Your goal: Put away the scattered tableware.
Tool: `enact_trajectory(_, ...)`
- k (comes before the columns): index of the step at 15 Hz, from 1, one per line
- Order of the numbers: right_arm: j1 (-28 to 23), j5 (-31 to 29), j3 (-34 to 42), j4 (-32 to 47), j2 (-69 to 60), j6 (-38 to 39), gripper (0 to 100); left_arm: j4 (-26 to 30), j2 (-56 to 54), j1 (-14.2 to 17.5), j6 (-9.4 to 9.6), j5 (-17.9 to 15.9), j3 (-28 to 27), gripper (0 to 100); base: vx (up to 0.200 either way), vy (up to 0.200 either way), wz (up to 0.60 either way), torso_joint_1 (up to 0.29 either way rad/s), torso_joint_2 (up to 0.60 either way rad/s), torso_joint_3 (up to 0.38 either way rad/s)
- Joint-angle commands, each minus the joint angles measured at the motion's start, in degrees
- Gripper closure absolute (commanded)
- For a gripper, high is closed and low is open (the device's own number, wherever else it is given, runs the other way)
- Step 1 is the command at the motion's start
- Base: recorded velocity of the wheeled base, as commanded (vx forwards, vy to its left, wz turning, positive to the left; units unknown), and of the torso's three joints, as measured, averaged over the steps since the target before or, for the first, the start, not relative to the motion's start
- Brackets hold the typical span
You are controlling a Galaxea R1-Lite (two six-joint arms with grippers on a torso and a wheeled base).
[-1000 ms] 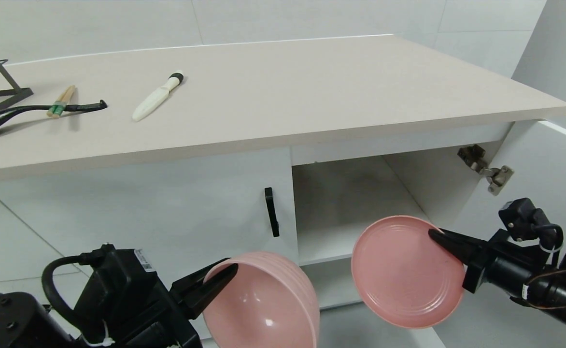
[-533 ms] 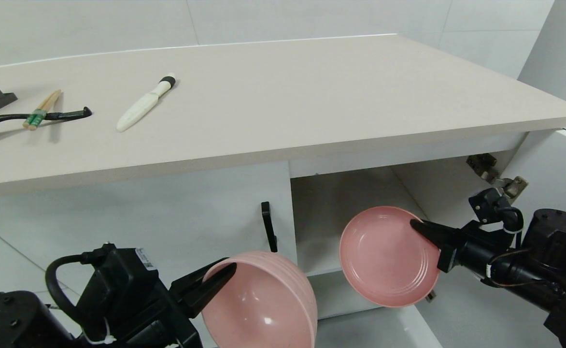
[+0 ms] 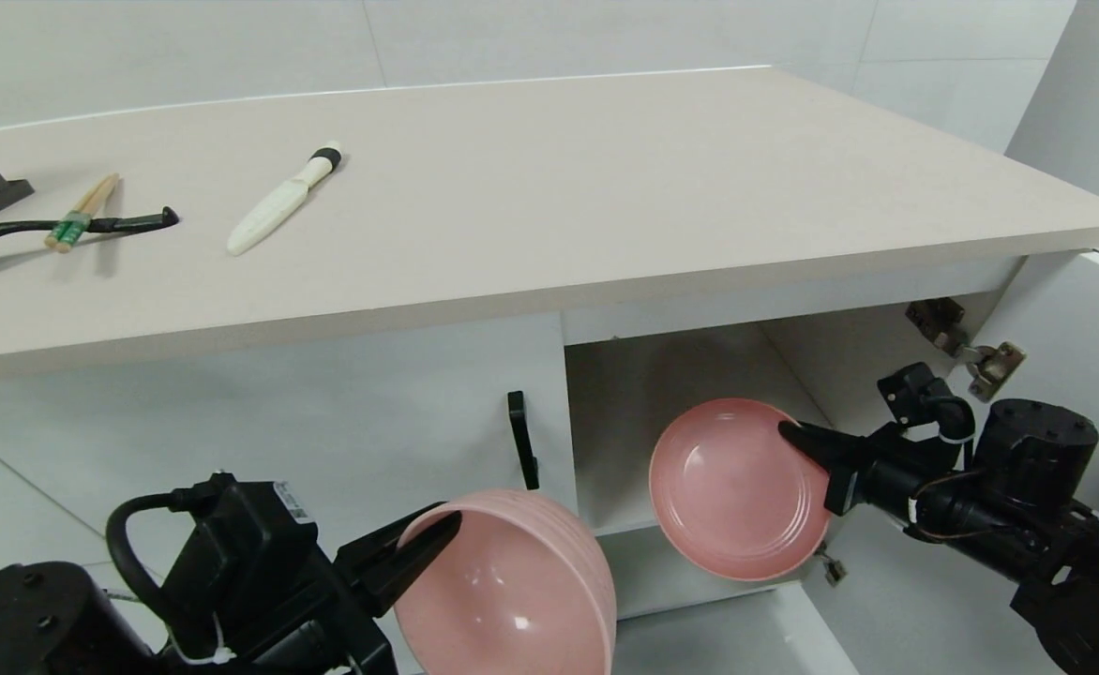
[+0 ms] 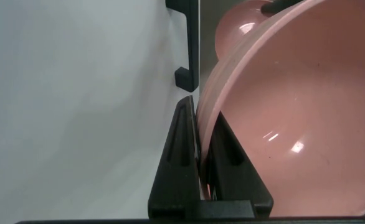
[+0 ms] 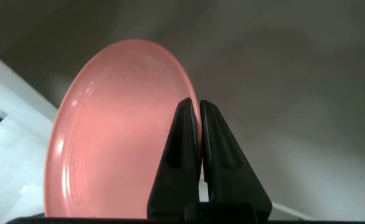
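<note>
The cabinet [image 3: 681, 394] under the tabletop [image 3: 606, 187] stands open. The left tool [image 3: 451, 521] clamps the pink bowl [image 3: 512, 600] by its rim, and the right tool [image 3: 786, 431] clamps the pink plate [image 3: 728, 487] at the cabinet's mouth. The plate should probably enter level and slowly, clear of the hinge [image 3: 986, 361].

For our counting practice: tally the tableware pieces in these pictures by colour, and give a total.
Pink: 2, the bowl and the plate
Cream: 1, the knife
Black: 1, the ladle
Wood: 1, the chopstick bundle
Total: 5
</note>
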Motion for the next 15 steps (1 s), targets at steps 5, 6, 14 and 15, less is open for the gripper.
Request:
enact_trajectory(5, 0.0, -0.1, -5.6, -0.1, 5.3, 0.2, 100, -0.1, 0.5, 0.1, 0.17, 0.0, -0.1, 100, 0.0, 0.0, 0.0, 0.0, 0.0, 0.0)
enact_trajectory(6, 0.0, -0.1, -6.6, -0.1, 6.9, 1.4, 100, -0.1, 0.8, 0.1, 0.26, 0.0, -0.2, 100, 0.0, 0.0, 0.0, 0.0, 0.0, 0.0)
enact_trajectory(14, -0.2, -4.3, -17.6, -0.1, 17.1, 8.0, 100, -0.1, 1.8, 0.1, 0.43, 0.0, -0.3, 100, 0.0, 0.0, 0.0, 0.0, 0.0, 0.0)
enact_trajectory(15, -0.1, -4.4, -18.4, -0.1, 17.3, 9.3, 100, -0.1, 1.9, 0.1, 0.43, 0.0, -0.4, 100, 0.0, 0.0, 0.0, 0.0, 0.0, 0.0)
